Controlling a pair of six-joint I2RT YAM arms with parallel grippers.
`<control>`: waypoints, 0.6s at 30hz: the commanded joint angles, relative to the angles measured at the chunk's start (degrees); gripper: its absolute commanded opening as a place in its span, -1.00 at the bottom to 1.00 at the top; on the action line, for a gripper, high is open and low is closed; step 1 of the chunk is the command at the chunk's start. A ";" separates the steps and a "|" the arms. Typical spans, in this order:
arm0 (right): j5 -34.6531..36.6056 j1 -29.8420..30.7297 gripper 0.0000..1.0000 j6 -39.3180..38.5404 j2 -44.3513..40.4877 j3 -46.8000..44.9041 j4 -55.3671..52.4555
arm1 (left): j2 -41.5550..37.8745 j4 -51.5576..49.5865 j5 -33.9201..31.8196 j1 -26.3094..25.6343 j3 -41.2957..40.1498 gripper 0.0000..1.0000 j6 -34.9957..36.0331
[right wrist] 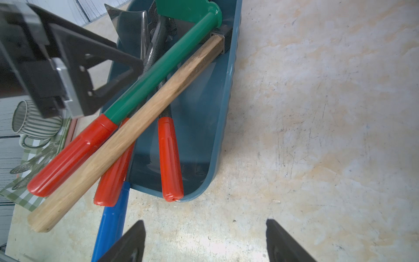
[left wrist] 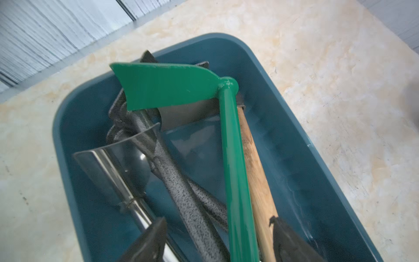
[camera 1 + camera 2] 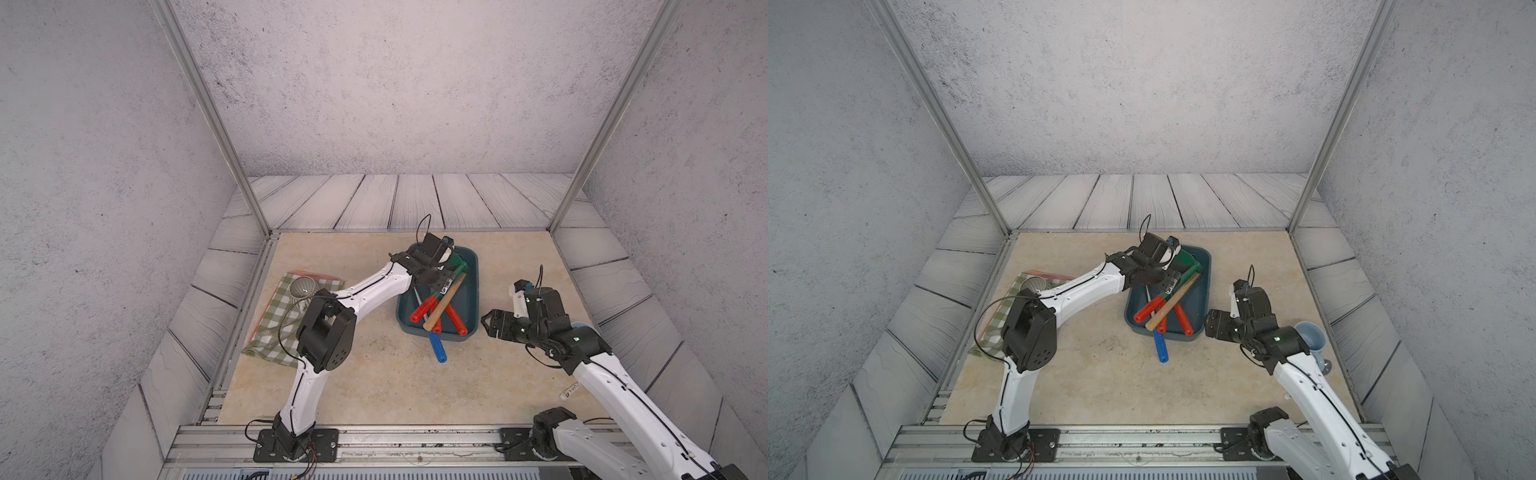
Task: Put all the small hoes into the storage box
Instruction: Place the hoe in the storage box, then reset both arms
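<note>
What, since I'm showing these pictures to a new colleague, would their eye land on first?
The green hoe stands out first, lying in the teal storage box atop grey speckled tools, with the left gripper open astride its shaft. Next, the blue handle juts furthest past the box's near rim. The right gripper hovers open over bare table beside the box.

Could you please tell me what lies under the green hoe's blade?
Under the green hoe's blade, inside the storage box, speckled grey tool heads and a metal plate by the wooden handle show; their covered parts cannot be seen.
</note>
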 commanded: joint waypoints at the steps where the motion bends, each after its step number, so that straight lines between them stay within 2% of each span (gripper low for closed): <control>1: 0.04 -0.18 0.67 -0.75 0.37 -0.28 0.11 | -4.20 -0.34 -1.53 0.00 -1.00 0.54 0.69; 5: 0.08 -0.17 0.68 -0.57 0.78 -0.12 0.62 | -7.64 -1.84 -2.24 0.50 -1.94 0.55 1.56; 14: 3.02 -0.20 0.68 -0.40 2.64 0.42 2.51 | -16.02 -2.24 -4.53 2.81 -9.78 0.55 1.57; 18: 7.23 -0.24 0.72 -0.49 3.60 1.11 3.74 | -19.40 -2.05 -9.04 4.07 -14.00 0.54 2.09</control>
